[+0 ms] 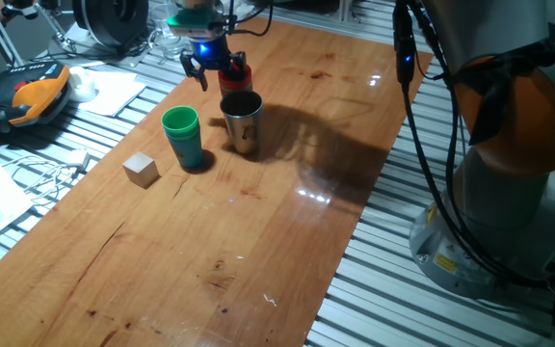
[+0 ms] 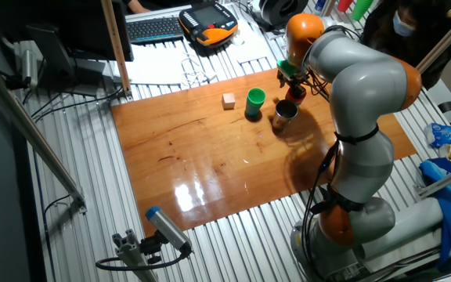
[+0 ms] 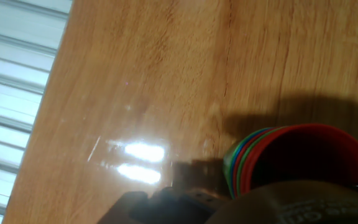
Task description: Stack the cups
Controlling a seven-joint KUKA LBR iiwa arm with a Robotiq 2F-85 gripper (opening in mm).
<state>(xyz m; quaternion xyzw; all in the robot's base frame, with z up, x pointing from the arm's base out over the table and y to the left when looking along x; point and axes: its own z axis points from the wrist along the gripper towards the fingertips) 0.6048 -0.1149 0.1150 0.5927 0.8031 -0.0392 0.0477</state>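
In one fixed view, a green cup [image 1: 182, 135] nested on a blue one stands on the wooden desk [image 1: 258, 231], just beside the shiny steel cup [image 1: 242, 120]. Behind them the claw [image 1: 210, 64] hangs at a red-topped stack of cups [image 1: 234, 74]; its fingers seem spread, though I cannot tell their state. A wooden cube [image 1: 141, 170] sits to the green cup's left.

The other fixed view shows the robot arm [image 2: 358, 102] bent over the same group.

The hand view shows the stack's [image 3: 291, 158] red, blue and green nested rims, close below the camera.
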